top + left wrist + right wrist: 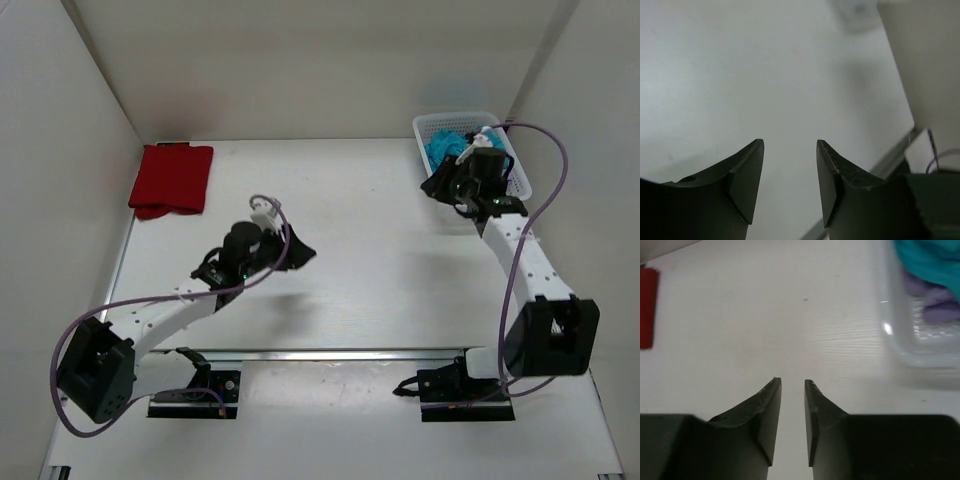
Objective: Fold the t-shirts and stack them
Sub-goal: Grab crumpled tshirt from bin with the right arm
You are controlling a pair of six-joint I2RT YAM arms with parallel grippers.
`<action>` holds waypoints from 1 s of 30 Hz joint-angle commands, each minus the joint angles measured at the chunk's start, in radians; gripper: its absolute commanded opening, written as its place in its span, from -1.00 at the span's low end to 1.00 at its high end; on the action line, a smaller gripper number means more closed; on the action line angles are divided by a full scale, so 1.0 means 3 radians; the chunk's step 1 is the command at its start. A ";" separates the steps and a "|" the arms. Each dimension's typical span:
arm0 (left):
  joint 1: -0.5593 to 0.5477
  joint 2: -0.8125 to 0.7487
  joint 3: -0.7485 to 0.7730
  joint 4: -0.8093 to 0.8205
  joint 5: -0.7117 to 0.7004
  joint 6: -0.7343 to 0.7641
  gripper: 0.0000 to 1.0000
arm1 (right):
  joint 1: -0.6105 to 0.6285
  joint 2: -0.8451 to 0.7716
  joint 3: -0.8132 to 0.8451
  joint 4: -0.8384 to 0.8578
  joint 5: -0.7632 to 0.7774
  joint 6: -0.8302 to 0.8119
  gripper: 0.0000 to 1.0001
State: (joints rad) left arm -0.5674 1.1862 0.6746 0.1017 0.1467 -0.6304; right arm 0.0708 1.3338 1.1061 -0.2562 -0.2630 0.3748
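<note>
A folded red t-shirt [170, 178] lies flat at the table's far left; its edge [647, 307] shows in the right wrist view. A teal-blue t-shirt [444, 147] [930, 257] is bunched in the white basket on top of a lavender t-shirt [940, 302]. My left gripper [300, 250] [790, 142] hovers over bare table left of centre, open, with nothing between its fingers. My right gripper [437, 185] [792, 381] sits just left of the basket's near corner. Its jaws stand a narrow gap apart and hold nothing.
The white lattice basket [455, 119] [910, 350] stands at the back right against the side wall. White walls enclose the table on the left, back and right. A metal rail [330, 352] runs along the near edge by the arm bases.
</note>
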 commanded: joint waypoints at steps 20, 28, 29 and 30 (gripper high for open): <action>-0.0568 -0.0309 -0.0705 0.0612 0.0140 -0.0036 0.32 | -0.0875 0.2686 0.2622 -0.0716 0.0550 -0.0830 -0.03; -0.0629 -0.0017 -0.0694 0.0622 0.0120 -0.0128 0.28 | -0.0926 0.3157 0.3246 -0.0849 0.0043 -0.0682 -0.20; -0.0624 -0.0047 -0.0725 0.0607 0.0114 -0.0148 0.26 | -0.0911 0.3183 0.3262 -0.0844 0.0048 -0.0677 -0.26; -0.0614 -0.0058 -0.0760 0.0587 0.0109 -0.0149 0.26 | -0.0906 0.3228 0.3272 -0.0829 0.0079 -0.0682 -0.45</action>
State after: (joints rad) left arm -0.7502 1.2003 0.4408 0.2642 0.1864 -0.6655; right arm -0.2035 2.2944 2.0300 -0.5045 -0.2047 0.1589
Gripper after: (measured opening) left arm 0.634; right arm 0.326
